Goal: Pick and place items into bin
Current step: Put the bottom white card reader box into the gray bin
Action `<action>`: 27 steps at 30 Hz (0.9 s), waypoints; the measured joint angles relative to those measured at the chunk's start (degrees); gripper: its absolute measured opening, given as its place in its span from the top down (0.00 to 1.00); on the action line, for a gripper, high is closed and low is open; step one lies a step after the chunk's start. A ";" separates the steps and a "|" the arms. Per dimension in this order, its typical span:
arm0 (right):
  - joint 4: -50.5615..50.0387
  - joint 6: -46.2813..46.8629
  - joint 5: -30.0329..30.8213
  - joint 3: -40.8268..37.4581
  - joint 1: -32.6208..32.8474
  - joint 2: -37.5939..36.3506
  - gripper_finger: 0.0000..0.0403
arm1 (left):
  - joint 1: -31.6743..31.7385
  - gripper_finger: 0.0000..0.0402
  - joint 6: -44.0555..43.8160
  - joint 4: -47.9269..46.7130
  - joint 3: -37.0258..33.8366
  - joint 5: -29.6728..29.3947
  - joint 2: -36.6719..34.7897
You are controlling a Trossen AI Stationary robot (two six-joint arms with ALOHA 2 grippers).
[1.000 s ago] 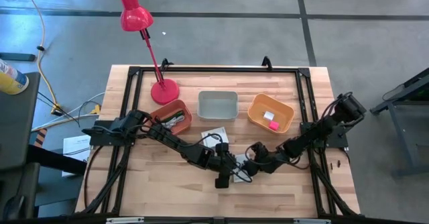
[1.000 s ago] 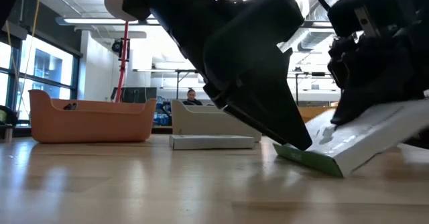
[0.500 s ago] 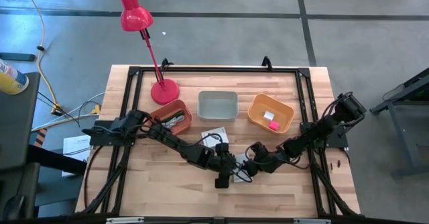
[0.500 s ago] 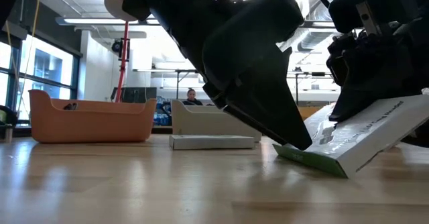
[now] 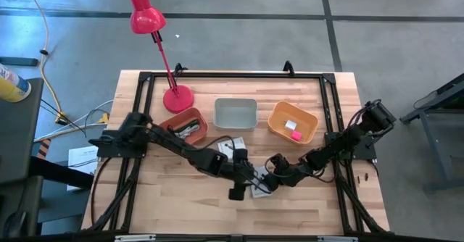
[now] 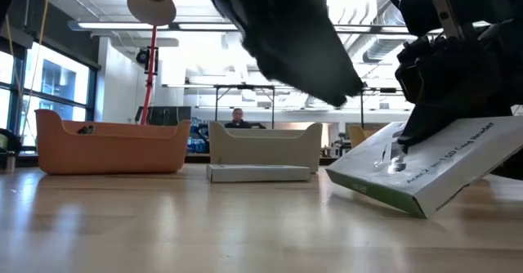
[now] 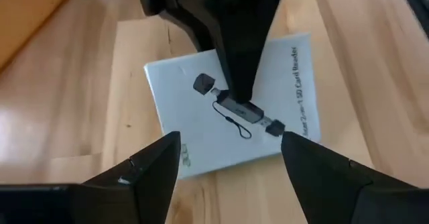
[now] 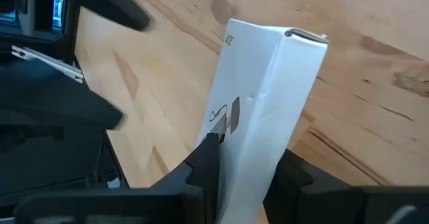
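Note:
A white square packet with black print (image 7: pixel 234 120) lies tilted near the table's middle front. My right gripper (image 5: pixel 268 182) is shut on it and reaches in from the right. My left gripper (image 7: pixel 230 143) hovers open just above the packet, one finger on either side of it, touching nothing; in the low view it is the dark shape (image 6: pixel 290 36) high up. A second white packet (image 5: pixel 232 148) lies flat on the table behind them. A pink block (image 5: pixel 296 135) and a white block (image 5: pixel 290 125) sit in the orange bin (image 5: pixel 275 122). My right gripper pinches the packet flat between its two fingers, one finger (image 7: pixel 236 56) on the printed face, reaching to its middle, the other (image 8: pixel 289 174) on the back face. The fingers slant down from the table's right. The packet sits tilted, its held side raised and its lower edge (image 6: pixel 372 195) at the table.
Three bins stand in a row at the back: a brown one (image 5: pixel 172 121) with silvery bits, a grey one (image 5: pixel 235 103), and the orange one. A red desk lamp (image 5: pixel 145 14) stands at the back left. Bare wood lies along the near edge.
My left gripper has risen up and off the packet, staying open. The packet stays in my right gripper, tilted, with its printed face now uncovered.

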 joint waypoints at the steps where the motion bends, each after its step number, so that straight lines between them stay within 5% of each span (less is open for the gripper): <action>1: 0.17 -0.02 0.00 -0.01 0.00 0.00 0.81 | 0.00 0.38 0.50 -1.38 0.02 0.02 -0.96; 8: 2.02 -0.82 0.05 -0.09 0.00 0.00 0.81 | -0.15 0.38 4.47 -12.15 0.19 -0.76 -9.59; 18: 6.19 -5.42 2.71 -0.14 -3.28 -1.75 0.84 | -0.15 0.38 7.04 -40.19 0.15 -9.63 -15.73; 27: 8.04 -11.26 2.86 -0.09 -8.37 -6.53 0.89 | -1.30 0.38 3.98 -45.40 0.12 -11.11 -15.73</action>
